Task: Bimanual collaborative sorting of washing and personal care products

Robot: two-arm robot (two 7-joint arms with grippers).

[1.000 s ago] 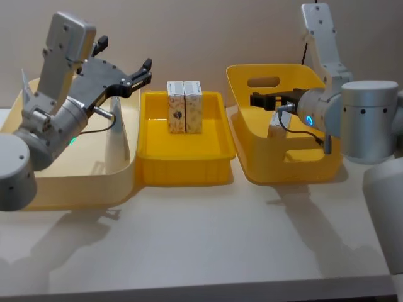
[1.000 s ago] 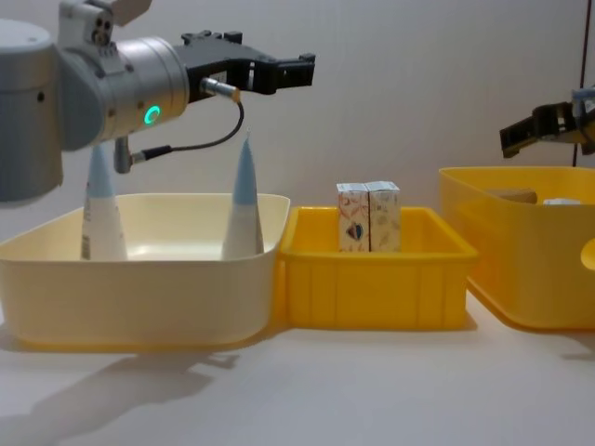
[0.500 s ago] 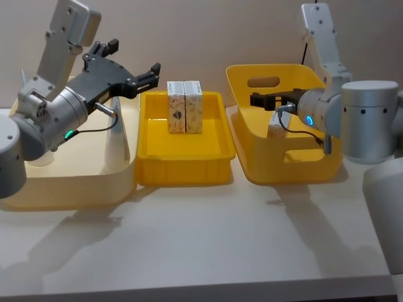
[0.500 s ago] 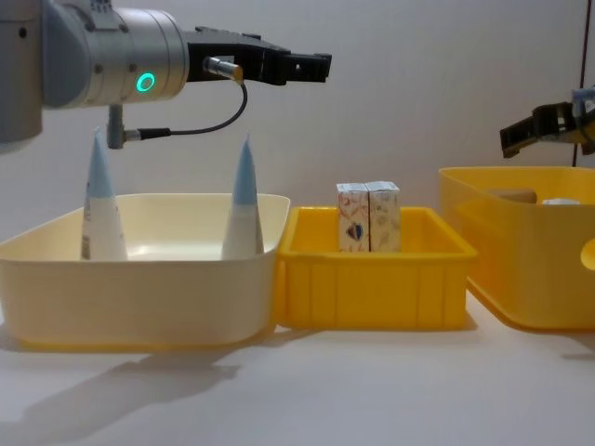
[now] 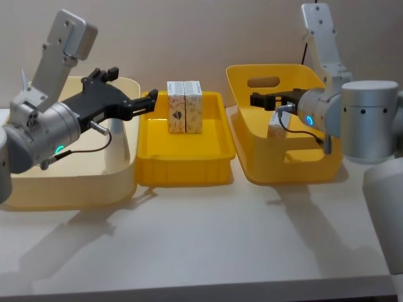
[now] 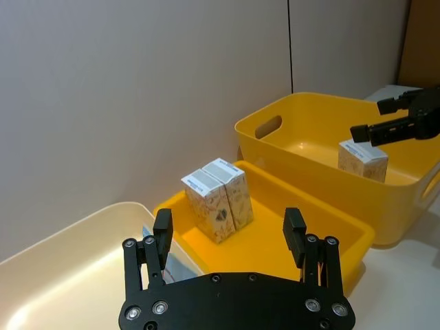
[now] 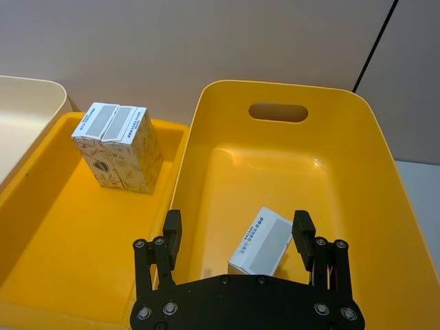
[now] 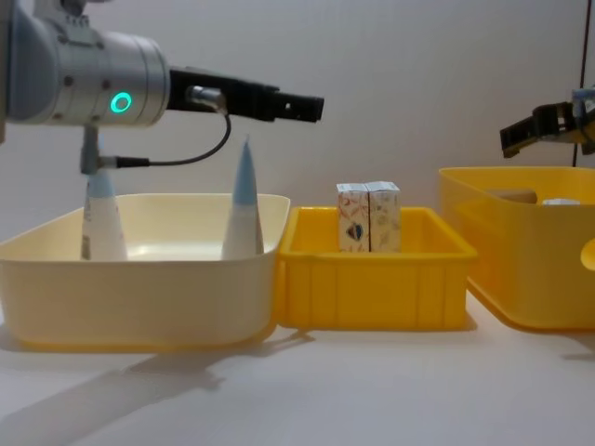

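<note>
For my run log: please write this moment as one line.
left gripper: open, above cream bin rim | right gripper: open, above deep bin with box

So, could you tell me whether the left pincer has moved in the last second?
Yes: the left pincer has come down and levelled out, its tips now nearer the boxes in the head view.

pale blue tubes (image 8: 244, 200), cream patterned boxes (image 5: 185, 108)
</note>
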